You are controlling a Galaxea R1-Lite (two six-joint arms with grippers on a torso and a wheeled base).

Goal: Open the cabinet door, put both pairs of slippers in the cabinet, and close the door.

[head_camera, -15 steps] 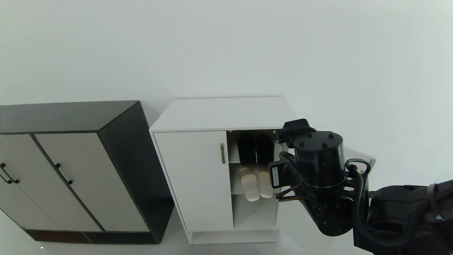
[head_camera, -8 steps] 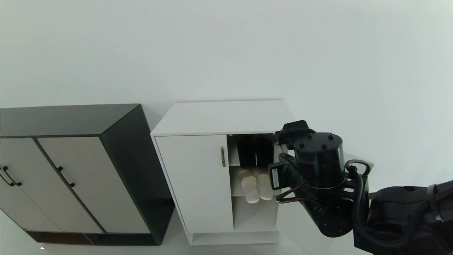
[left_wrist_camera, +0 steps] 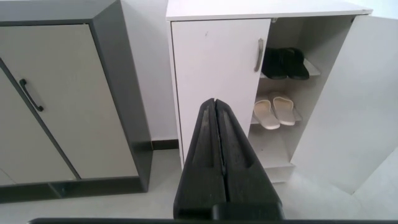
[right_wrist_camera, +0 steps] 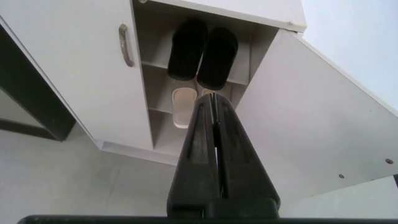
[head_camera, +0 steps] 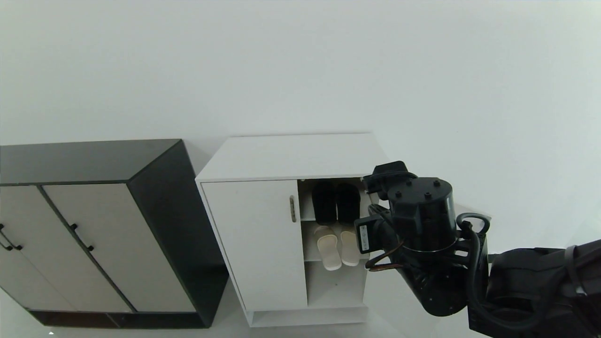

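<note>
The white cabinet [head_camera: 291, 155] stands against the wall with its left door [head_camera: 256, 239] shut and its right door [right_wrist_camera: 311, 124] swung wide open. A black pair of slippers [head_camera: 335, 202] sits on the top shelf, and a cream pair of slippers [head_camera: 338, 244] on the shelf below. The bottom compartment holds nothing. My right gripper [right_wrist_camera: 213, 99] is shut and empty, in front of the open compartment and beside the open door [left_wrist_camera: 367, 93]. My left gripper [left_wrist_camera: 214, 102] is shut and empty too, farther back, facing the shut left door.
A dark cabinet [head_camera: 94, 225] with three beige doors and black handles stands right beside the white one on its left. A plain white wall runs behind both. Pale bare floor [right_wrist_camera: 62, 186] lies in front of the cabinets.
The whole head picture has shifted a little, so the camera has moved. Both pairs of slippers and the doors stand as before, and the right arm keeps its pose.
</note>
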